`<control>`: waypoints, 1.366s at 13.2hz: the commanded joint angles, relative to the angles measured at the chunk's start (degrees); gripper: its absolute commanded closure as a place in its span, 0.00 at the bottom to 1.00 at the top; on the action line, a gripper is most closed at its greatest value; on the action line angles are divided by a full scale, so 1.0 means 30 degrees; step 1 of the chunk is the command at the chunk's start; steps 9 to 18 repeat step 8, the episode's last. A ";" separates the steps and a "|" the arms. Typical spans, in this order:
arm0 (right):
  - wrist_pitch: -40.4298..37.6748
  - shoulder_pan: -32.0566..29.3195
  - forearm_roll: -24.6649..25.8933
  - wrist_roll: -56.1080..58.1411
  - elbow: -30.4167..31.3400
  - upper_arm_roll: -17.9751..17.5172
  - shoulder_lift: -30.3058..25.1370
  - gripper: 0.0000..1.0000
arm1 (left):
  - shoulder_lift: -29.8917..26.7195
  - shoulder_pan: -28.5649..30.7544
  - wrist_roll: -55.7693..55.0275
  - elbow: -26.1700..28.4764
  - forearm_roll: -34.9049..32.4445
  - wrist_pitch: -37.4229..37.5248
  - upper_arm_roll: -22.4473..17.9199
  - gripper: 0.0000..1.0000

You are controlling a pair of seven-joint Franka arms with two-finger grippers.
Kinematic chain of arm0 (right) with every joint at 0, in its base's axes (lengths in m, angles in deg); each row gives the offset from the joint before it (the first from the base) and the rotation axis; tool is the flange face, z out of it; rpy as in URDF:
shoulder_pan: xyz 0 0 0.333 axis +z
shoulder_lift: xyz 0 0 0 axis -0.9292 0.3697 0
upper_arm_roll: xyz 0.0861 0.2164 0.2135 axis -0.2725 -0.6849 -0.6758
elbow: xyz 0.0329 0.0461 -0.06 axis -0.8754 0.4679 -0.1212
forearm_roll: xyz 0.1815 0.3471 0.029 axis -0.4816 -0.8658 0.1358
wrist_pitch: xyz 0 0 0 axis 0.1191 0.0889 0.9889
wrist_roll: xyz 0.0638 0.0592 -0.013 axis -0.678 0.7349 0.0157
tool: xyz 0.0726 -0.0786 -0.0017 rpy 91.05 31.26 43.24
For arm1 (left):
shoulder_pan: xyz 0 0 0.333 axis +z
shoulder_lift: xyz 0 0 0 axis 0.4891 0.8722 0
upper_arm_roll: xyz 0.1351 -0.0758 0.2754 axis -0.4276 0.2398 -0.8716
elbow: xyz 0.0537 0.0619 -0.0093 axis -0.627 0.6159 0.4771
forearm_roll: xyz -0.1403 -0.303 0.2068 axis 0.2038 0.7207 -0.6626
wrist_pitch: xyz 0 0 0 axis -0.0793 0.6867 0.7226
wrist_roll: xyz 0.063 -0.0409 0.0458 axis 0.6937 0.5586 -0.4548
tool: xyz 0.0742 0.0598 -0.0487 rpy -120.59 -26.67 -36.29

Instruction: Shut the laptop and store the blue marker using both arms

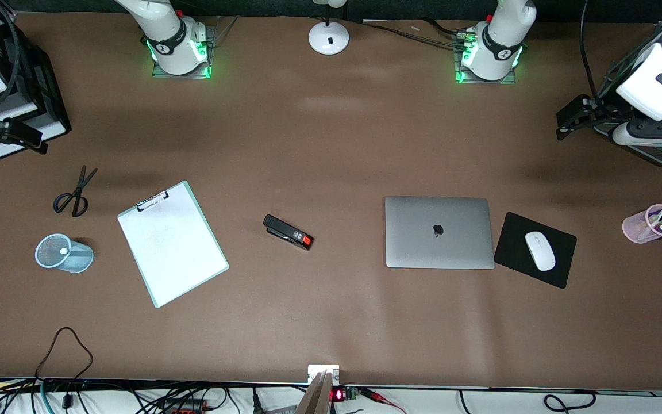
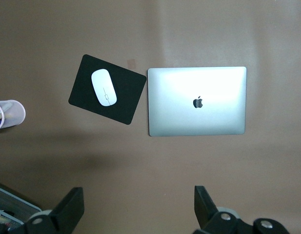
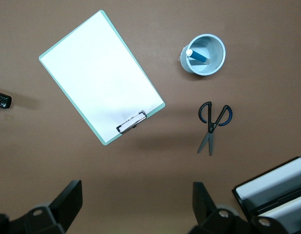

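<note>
I'm working in a robotics lab set up like an office desk. My two arms are bolted to green-lit bases (image 1: pixel 181 54) along a wide brown tabletop (image 1: pixel 331 144), w/ loose cables (image 1: pixel 66 351) trailing over its edge and electronics boxes (image 1: pixel 9 86) at one end. Desk props laid out: laptop (image 1: pixel 439 232), mouse (image 1: pixel 539 250) on pad, clipboard (image 1: pixel 172 242), stapler (image 1: pixel 288 232), scissors (image 1: pixel 75 192), pen cups (image 1: pixel 64 253).

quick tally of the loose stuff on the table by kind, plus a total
laptop: 1
mouse pad: 1
mouse: 1
stapler: 1
clipboard: 1
scissors: 1
cups: 2, blue cup and pink cup
blue marker: 1, in the blue cup
total: 9, plus the pens in the pink cup
</note>
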 commanded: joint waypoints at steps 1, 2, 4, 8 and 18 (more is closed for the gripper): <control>-0.0157 -0.0216 0.0189 -0.0465 0.0202 -0.0332 -0.0328 0.00 | -0.0458 0.0123 0.0456 0.0269 0.0385 0.0091 -0.0082 0.00; -0.0186 -0.0216 0.0159 -0.0434 0.0086 -0.0332 -0.0299 0.00 | -0.0458 0.0123 0.0456 0.0240 0.0385 0.0091 -0.0082 0.00; -0.0186 -0.0245 0.0159 -0.0375 0.0055 -0.0332 -0.0327 0.00 | -0.0458 0.0123 0.0427 0.0211 0.0385 0.0091 -0.0053 0.00; -0.0390 -0.0245 0.0100 -0.0375 -0.0003 -0.0332 -0.0357 0.00 | -0.0487 0.0123 0.0456 0.0182 0.0385 0.0266 -0.0053 0.00; -0.0390 -0.0245 0.0100 -0.0375 -0.0003 -0.0332 -0.0357 0.00 | -0.0487 0.0123 0.0456 0.0182 0.0385 0.0266 -0.0053 0.00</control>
